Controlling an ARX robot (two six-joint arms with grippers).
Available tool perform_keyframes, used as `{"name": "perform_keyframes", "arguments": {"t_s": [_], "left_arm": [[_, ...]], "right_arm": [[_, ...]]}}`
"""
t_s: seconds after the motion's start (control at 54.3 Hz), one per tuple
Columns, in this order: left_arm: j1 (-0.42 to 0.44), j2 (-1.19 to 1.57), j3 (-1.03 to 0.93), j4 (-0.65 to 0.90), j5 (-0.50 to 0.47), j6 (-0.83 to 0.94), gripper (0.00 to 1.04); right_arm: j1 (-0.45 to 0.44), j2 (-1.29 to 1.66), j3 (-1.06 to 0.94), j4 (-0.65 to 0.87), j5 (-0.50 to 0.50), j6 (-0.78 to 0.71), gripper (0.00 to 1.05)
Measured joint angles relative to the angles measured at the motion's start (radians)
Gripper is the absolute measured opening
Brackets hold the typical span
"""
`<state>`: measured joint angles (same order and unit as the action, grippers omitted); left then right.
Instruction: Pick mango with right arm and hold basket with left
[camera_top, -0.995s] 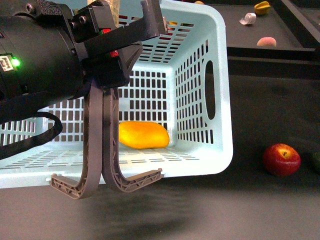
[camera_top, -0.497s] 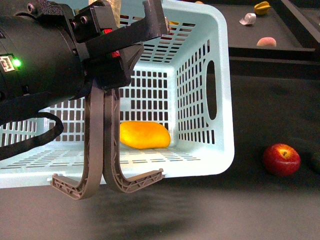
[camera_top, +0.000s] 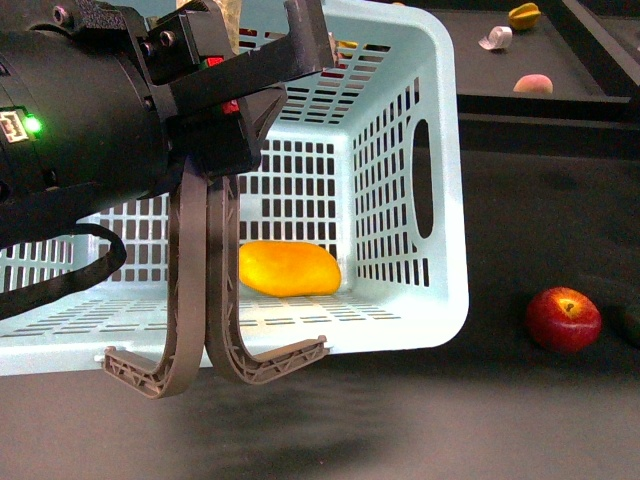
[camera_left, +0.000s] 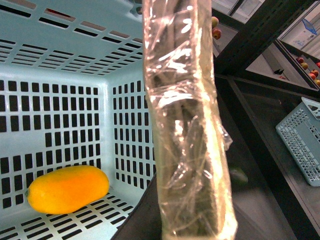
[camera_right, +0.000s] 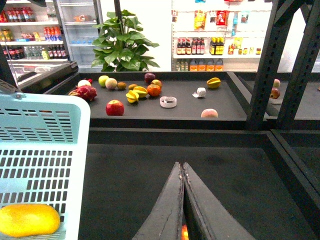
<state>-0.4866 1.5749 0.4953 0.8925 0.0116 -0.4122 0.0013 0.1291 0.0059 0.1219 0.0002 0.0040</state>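
Observation:
The yellow-orange mango (camera_top: 288, 269) lies on the floor of the light blue basket (camera_top: 440, 70), near its right wall. It also shows in the left wrist view (camera_left: 67, 189) and the right wrist view (camera_right: 29, 220). My left gripper (camera_top: 265, 35), on the bulky black arm with the green light, is shut on the basket's upper rim. Its plastic-wrapped finger (camera_left: 185, 125) crosses the basket wall (camera_left: 130, 125). My right gripper (camera_right: 182, 164) is shut and empty over the dark table, to the right of the basket (camera_right: 45, 107) and apart from the mango.
Two grey curved pieces (camera_top: 205, 300) hang from the black arm in front of the basket. A red apple (camera_top: 563, 318) lies on the table right of the basket. A raised back shelf (camera_right: 165, 117) holds several fruits. Another basket (camera_left: 305, 135) stands off to the side.
The basket and the mango have crept very slightly to the right. The arm and the grey pieces have hardly moved.

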Motion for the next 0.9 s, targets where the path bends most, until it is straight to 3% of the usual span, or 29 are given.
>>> {"name": "perform_keyframes", "arguments": {"t_s": [0.111,0.903], "left_arm": [[0.0,0.0,0.0,0.0,0.0,0.0,0.09],[0.0,0.0,0.0,0.0,0.0,-0.001,0.09]], "right_arm": [[0.0,-0.11,-0.001,-0.115,-0.002,-0.001,0.02],[0.0,-0.124,-0.001,-0.12,-0.002,-0.001,0.02]]}}
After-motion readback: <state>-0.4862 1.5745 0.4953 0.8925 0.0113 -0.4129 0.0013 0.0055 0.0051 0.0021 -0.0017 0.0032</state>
